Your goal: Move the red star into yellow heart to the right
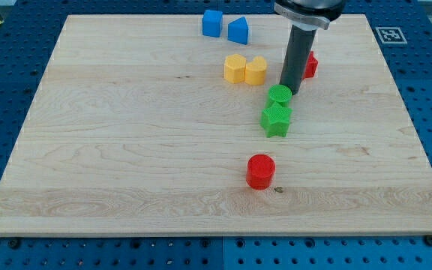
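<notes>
The red star (310, 65) lies near the view's top right, partly hidden behind the dark rod. The yellow heart (256, 70) lies to its left, touching a yellow hexagon (235, 68). My tip (289, 91) rests on the board just below and left of the red star, between it and the yellow heart, right beside the green round block (280, 95).
A green star (276, 120) touches the green round block from below. A red cylinder (261, 171) stands lower in the middle. A blue cube (212, 22) and a blue triangular block (238, 31) sit at the view's top. The wooden board (126, 150) lies on a blue perforated table.
</notes>
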